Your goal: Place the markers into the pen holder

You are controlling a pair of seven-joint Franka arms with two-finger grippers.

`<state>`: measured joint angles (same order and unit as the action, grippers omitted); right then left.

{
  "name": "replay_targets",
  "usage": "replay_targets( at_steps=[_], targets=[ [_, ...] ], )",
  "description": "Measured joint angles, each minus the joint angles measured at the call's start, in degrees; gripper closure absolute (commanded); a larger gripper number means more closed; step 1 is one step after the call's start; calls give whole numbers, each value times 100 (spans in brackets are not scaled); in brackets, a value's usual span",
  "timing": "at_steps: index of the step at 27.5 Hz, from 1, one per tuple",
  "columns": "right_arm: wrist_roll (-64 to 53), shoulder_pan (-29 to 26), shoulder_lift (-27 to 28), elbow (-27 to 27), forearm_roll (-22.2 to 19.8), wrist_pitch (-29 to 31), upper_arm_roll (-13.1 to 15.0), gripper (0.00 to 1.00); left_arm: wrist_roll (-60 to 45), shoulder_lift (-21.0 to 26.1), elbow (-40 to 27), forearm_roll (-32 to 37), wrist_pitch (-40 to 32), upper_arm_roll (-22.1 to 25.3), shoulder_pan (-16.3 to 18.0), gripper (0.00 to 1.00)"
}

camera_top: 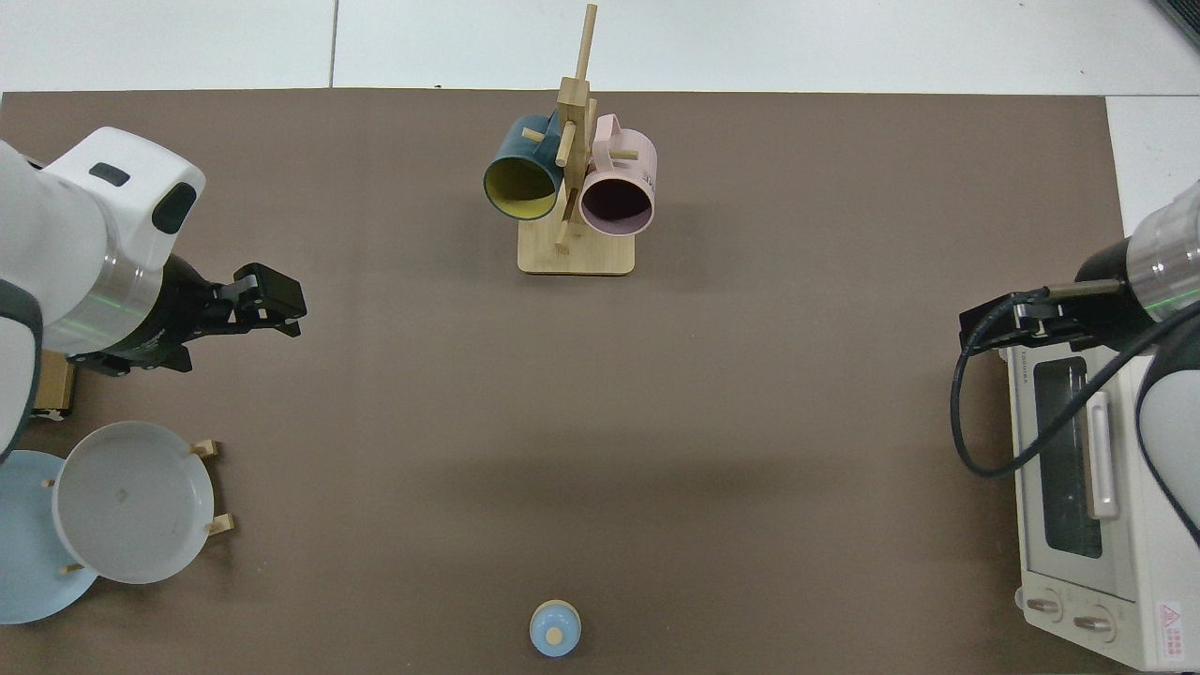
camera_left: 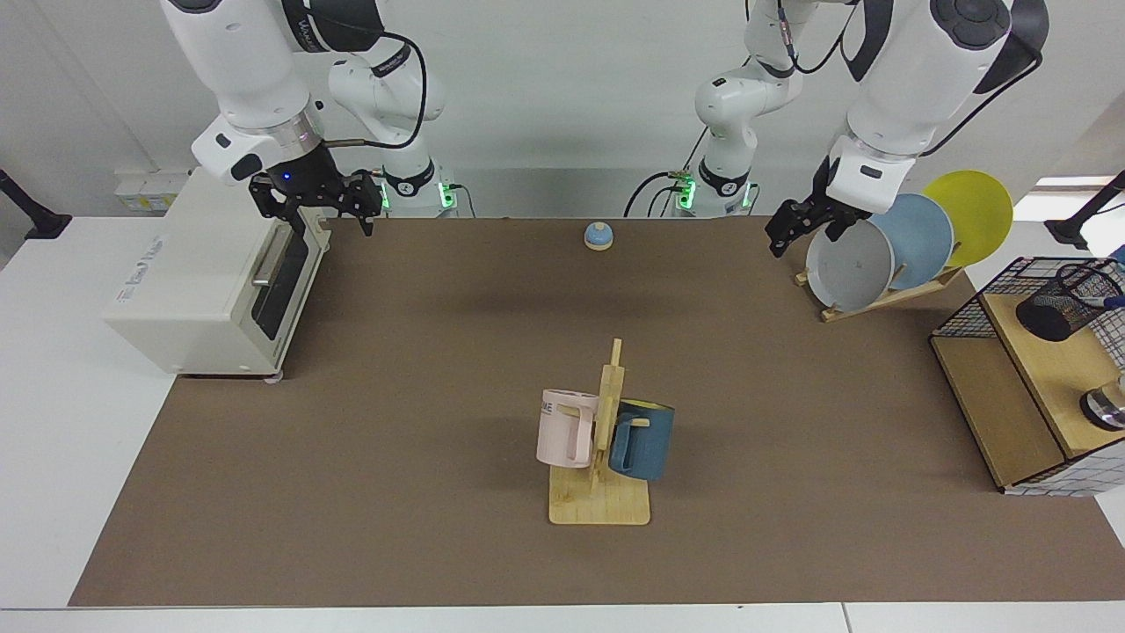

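We see a white table (camera_left: 53,369) covered by a brown mat (camera_left: 422,378). On the mat stand a wooden mug rack (camera_left: 600,492) near the middle, a small blue bell (camera_left: 598,236) at the far edge, a plate rack (camera_left: 888,294), and a wire cage with wooden shelves (camera_left: 993,404). A white toaster oven (camera_left: 206,281) stands at the mat's other end.
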<state>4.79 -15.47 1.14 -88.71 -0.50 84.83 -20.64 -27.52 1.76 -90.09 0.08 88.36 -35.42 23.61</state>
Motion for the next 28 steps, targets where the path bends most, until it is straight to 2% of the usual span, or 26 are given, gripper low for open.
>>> replay_targets(
  at_steps=[5, 7, 9, 13, 15, 22, 28],
  targets=[
    [0, 0, 0, 0, 0, 0, 0, 0, 237, -51, -67, -2, 5, 131, -6, 0],
    [0, 0, 0, 0, 0, 0, 0, 0, 379, -60, -81, -7, 5, 322, -100, 0],
    [0, 0, 0, 0, 0, 0, 0, 0, 517, -77, -96, -21, 5, 782, -449, 0],
    [0, 0, 0, 0, 0, 0, 0, 0, 636, -126, -113, -55, 8, 1937, -1474, 0],
    [0, 0, 0, 0, 0, 0, 0, 0, 647, -154, -117, -87, 16, 2310, -1853, 0],
    [0, 0, 0, 0, 0, 0, 0, 0, 701, -218, -169, -152, 165, 2905, -2484, 0],
    [0, 0, 0, 0, 0, 0, 0, 0, 1183, -359, -406, -222, 380, 3225, -2664, 0]
  ],
)
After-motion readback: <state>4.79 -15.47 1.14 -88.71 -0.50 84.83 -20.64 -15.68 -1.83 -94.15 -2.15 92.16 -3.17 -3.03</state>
